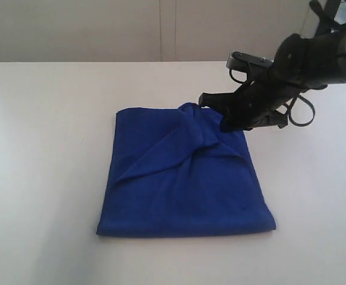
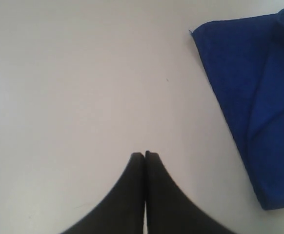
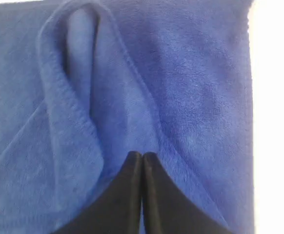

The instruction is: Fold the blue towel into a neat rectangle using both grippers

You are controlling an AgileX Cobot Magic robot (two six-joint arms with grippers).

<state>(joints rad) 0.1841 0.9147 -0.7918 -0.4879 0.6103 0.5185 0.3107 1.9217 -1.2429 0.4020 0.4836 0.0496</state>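
Both claws are pressed together: right black gripper [image 1: 223, 124] slants from upper right down to rumpled royal-blue microfibre towel [image 1: 185, 184]; left black gripper [image 2: 145, 155] hangs over white table [image 1: 42, 148].

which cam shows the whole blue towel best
The exterior view: the blue towel appears almost whole, with its edges and bunched ridge visible. The left wrist view catches only one side and corner; the right wrist view only a close-up fold.

The towel [image 1: 185, 184] lies on the table [image 1: 42, 148], right gripper [image 3: 143, 156] at its far edge, left gripper [image 2: 145, 155] well apart.
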